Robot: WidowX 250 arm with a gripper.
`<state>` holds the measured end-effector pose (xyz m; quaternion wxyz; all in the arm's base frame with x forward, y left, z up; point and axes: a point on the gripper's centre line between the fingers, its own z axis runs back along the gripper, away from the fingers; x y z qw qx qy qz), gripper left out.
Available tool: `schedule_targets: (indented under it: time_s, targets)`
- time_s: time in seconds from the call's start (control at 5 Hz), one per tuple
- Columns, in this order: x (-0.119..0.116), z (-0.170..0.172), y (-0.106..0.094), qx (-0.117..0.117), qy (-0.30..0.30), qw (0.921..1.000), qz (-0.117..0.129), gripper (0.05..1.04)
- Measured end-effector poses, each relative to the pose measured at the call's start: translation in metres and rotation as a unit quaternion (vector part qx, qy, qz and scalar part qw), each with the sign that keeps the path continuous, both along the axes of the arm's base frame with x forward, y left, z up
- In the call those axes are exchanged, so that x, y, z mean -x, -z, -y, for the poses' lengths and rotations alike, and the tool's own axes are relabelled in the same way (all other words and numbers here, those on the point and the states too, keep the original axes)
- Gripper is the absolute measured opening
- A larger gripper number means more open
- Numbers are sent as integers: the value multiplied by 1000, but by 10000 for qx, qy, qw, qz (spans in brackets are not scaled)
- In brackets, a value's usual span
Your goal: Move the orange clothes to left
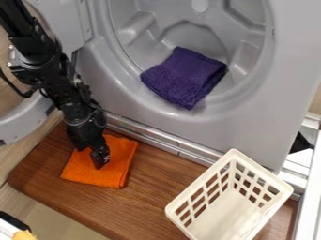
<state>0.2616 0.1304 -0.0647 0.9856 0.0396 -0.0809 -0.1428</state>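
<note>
The step in hand looks like grasping the orange cloth (113, 174) on the left of the wooden board (153, 197), with the gripper (98, 159) over it, apart or clamped I cannot tell, and next calls for a sure hold before easing the cloth left

A big grey washer (270, 117) is seen at the back, with its round door (19, 129) opened at the left. A brown wooden board (156, 199) is set in front, beside a shiny metal strip (150, 137), and pale floor (56, 220) is seen at the lower left.
</note>
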Motion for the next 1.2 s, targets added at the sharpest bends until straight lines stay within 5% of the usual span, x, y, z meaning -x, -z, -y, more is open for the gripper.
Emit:
schedule_targets:
  time_s: [0.4, 0.8, 1.0, 1.2]
  targets:
    - [2, 4, -5, 85, -20, 10000, 8, 999]
    - [-4, 16, -44, -8, 137, 9995, 273, 999]
    - [-3, 22, -66, 97, 196, 9986, 474, 999]
    - [0, 27, -77, 574, 348, 9947, 778, 999]
